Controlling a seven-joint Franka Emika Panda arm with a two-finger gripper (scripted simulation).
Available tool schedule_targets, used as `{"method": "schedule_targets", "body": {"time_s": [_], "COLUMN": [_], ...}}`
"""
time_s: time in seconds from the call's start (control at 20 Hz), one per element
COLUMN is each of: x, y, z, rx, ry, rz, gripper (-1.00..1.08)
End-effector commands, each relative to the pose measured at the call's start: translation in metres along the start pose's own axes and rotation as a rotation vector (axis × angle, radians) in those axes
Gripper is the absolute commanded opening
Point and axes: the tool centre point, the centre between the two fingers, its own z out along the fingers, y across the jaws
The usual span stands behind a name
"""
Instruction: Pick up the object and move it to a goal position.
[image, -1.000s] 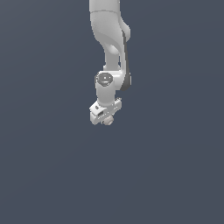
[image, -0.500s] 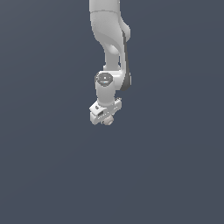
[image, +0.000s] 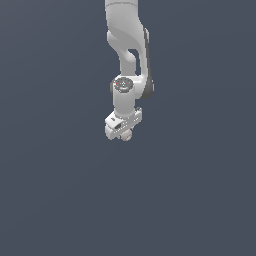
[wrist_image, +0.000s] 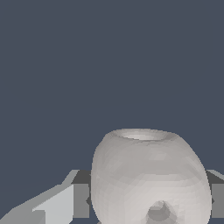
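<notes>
The object (wrist_image: 148, 175) is a pale grey-beige ball-like bead with a flat rim at one end and a small hole in its side. In the wrist view it sits between the two grey fingers (wrist_image: 81, 199) and fills much of the picture. In the exterior view it shows as a small pale lump (image: 126, 135) under the white gripper body. My gripper (image: 124, 135) hangs below the white arm near the middle of the exterior view and is shut on the object.
Only a plain dark blue-grey background (image: 200, 190) surrounds the arm (image: 127, 45) in both views. No other objects, edges or containers show.
</notes>
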Motion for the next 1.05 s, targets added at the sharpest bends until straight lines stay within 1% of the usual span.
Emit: {"method": "schedule_targets", "body": {"time_s": [0.0, 0.55, 0.75, 1.0], "x": [0.005, 0.035, 0.041, 0.044], "y": [-0.007, -0.042, -0.049, -0.051], "z": [-0.013, -0.085, -0.099, -0.104], "rx": [-0.001, 0.0, 0.0, 0.001], "ry": [0.001, 0.0, 0.0, 0.0], "rz": [-0.001, -0.002, -0.002, -0.001], "gripper": [-1.0, -1.0, -1.0, -1.0]}}
